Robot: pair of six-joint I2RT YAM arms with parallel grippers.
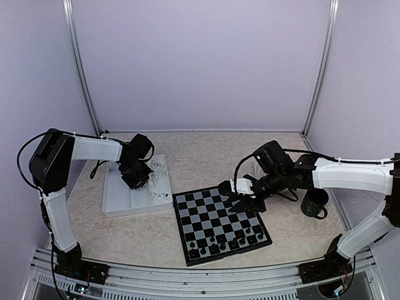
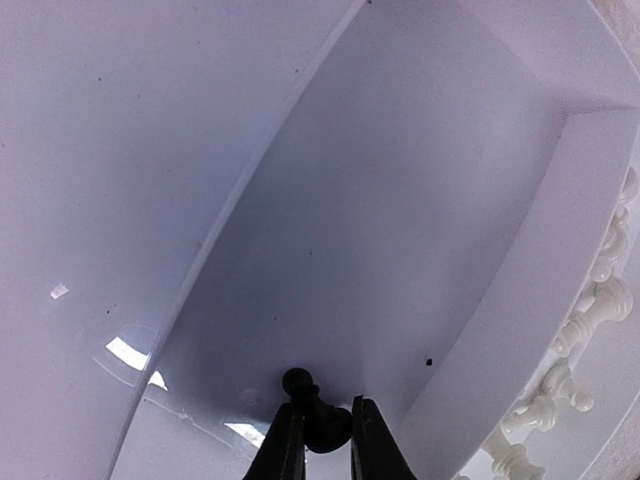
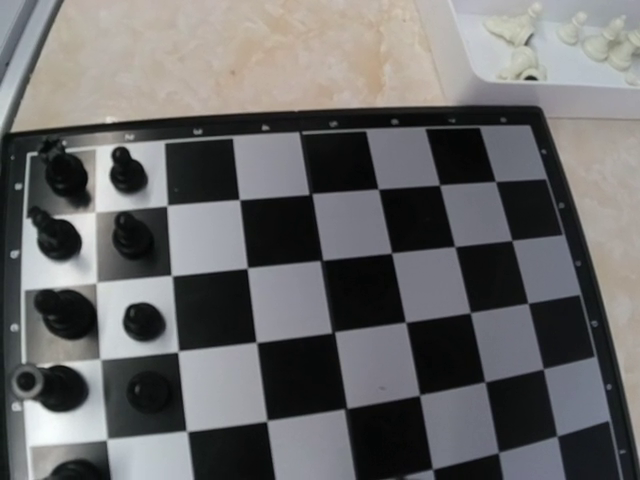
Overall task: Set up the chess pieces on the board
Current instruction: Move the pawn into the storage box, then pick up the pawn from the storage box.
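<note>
The board (image 1: 206,212) lies in the middle of the table, with black chess pieces (image 1: 226,240) standing in its two near rows. The right wrist view shows those black pieces (image 3: 128,237) in two columns at the board's (image 3: 330,290) left side. White pieces (image 1: 160,182) lie in the right compartment of a white tray (image 1: 122,201). My left gripper (image 1: 136,180) reaches down into the tray's middle compartment. There the left gripper (image 2: 327,403) is shut on a black pawn (image 2: 298,381). My right gripper (image 1: 242,201) hovers over the board's far right part; its fingers do not show in the right wrist view.
A dark green mug (image 1: 314,203) stands right of the board, close under the right arm. The tray's inner wall (image 2: 530,280) separates the pawn from white pieces (image 2: 590,310). More white pieces (image 3: 520,50) show in the tray's corner (image 3: 500,92) beyond the board.
</note>
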